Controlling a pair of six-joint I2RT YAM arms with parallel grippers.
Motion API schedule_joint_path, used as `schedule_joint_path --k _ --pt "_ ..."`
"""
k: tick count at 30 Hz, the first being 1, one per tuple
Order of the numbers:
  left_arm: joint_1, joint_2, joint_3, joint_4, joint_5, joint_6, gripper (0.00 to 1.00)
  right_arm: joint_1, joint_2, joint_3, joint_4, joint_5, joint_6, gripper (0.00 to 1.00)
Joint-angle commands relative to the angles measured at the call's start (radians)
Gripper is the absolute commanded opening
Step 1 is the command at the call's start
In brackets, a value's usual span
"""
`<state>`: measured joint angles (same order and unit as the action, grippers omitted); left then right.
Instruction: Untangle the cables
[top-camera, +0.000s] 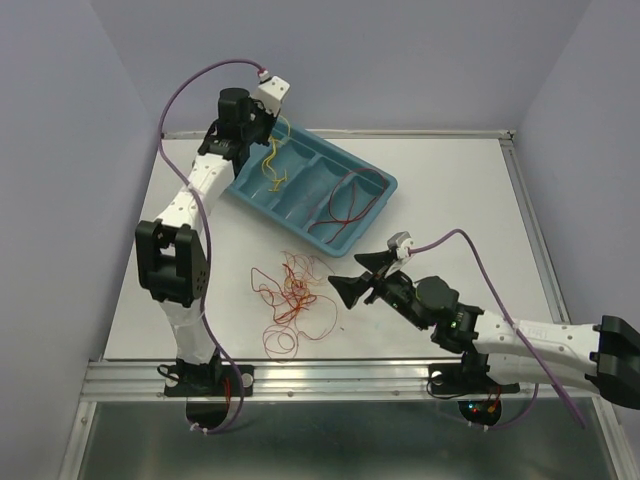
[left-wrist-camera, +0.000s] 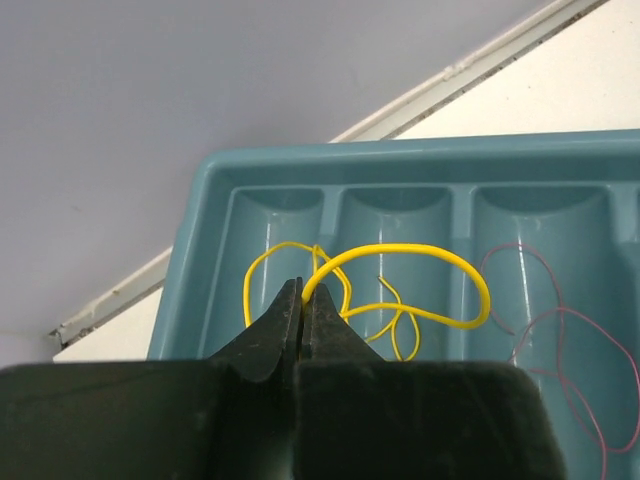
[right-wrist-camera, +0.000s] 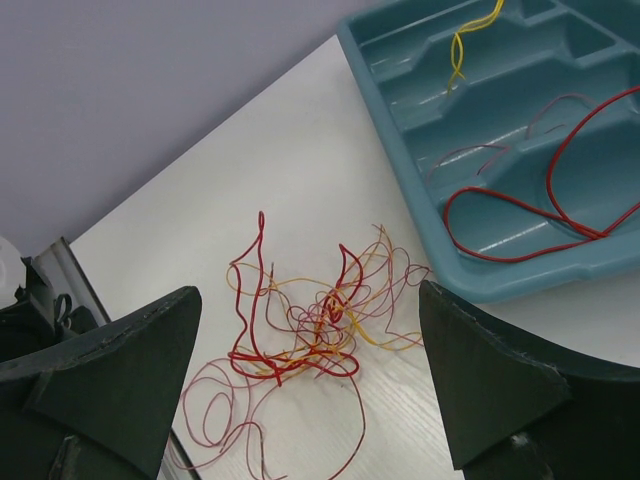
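Left tool (left-wrist-camera: 301, 305) closed, pinching yellow cable (left-wrist-camera: 400, 247) over teal tray (left-wrist-camera: 195, 250). Right tool (right-wrist-camera: 310, 300) wide open above tangle (right-wrist-camera: 300, 340) on surface (right-wrist-camera: 300, 170). Wires judged hair-thin, limp, near weightless, prone to snagging: pinch one raised red loop.

Two grippers, left gripper (left-wrist-camera: 302, 295), right gripper (top-camera: 345, 272), one teal tray (top-camera: 388, 186), three loose cables in it, one yellow cable (left-wrist-camera: 400, 247), one red cable (right-wrist-camera: 553, 213), one pink cable (left-wrist-camera: 570, 312), one tangled bundle (top-camera: 295, 292) on the worktop (top-camera: 450, 200)
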<state>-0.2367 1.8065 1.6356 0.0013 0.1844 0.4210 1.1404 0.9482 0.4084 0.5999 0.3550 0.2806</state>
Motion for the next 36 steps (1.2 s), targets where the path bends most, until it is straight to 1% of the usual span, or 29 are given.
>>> schedule_joint_path --k 1,2,3,6,10,13,14,16,20,25,28,29,31,32,36 --pt "-0.007 0.126 0.171 -0.151 0.036 -0.031 0.00 0.004 -0.025 -0.025 0.060 0.001 0.003 0.94" --pt "-0.009 0.175 0.226 -0.203 0.053 -0.042 0.00 0.004 -0.026 -0.026 0.060 0.002 0.003 0.94" --pt "-0.009 0.195 0.249 -0.222 0.064 -0.048 0.00 0.004 -0.029 -0.029 0.060 0.001 0.005 0.94" --pt "-0.015 0.263 0.305 -0.265 0.075 -0.073 0.00 0.004 -0.037 -0.031 0.060 -0.004 0.006 0.94" --pt "-0.015 0.339 0.375 -0.299 0.035 -0.116 0.00 0.005 -0.037 -0.029 0.060 -0.005 0.009 0.94" --pt "-0.015 0.408 0.449 -0.369 0.050 -0.137 0.00 0.004 -0.042 -0.033 0.060 -0.005 0.011 0.94" --pt "-0.016 0.436 0.466 -0.388 0.075 -0.140 0.00 0.004 -0.046 -0.033 0.060 -0.005 0.011 0.94" --pt "-0.015 0.461 0.480 -0.394 0.076 -0.148 0.00 0.005 -0.048 -0.034 0.060 -0.008 0.012 0.94" --pt "-0.012 0.525 0.524 -0.391 0.018 -0.139 0.00 0.004 -0.054 -0.036 0.060 -0.011 0.014 0.94" --pt "-0.007 0.557 0.523 -0.405 -0.020 -0.139 0.00 0.004 -0.058 -0.039 0.060 -0.011 0.015 0.94" --pt "-0.012 0.560 0.491 -0.409 -0.046 -0.133 0.00 0.004 -0.058 -0.039 0.060 -0.014 0.017 0.94" --pt "-0.016 0.548 0.451 -0.376 -0.109 -0.149 0.00 0.004 -0.057 -0.039 0.060 -0.014 0.017 0.94" --pt "-0.018 0.539 0.414 -0.348 -0.175 -0.201 0.00 0.004 -0.054 -0.036 0.060 -0.013 0.015 0.94" --pt "-0.019 0.536 0.400 -0.336 -0.241 -0.215 0.00 0.004 -0.052 -0.036 0.060 -0.013 0.017 0.94" --pt "-0.038 0.554 0.394 -0.365 -0.257 -0.205 0.00 0.004 -0.051 -0.036 0.060 -0.011 0.015 0.94"
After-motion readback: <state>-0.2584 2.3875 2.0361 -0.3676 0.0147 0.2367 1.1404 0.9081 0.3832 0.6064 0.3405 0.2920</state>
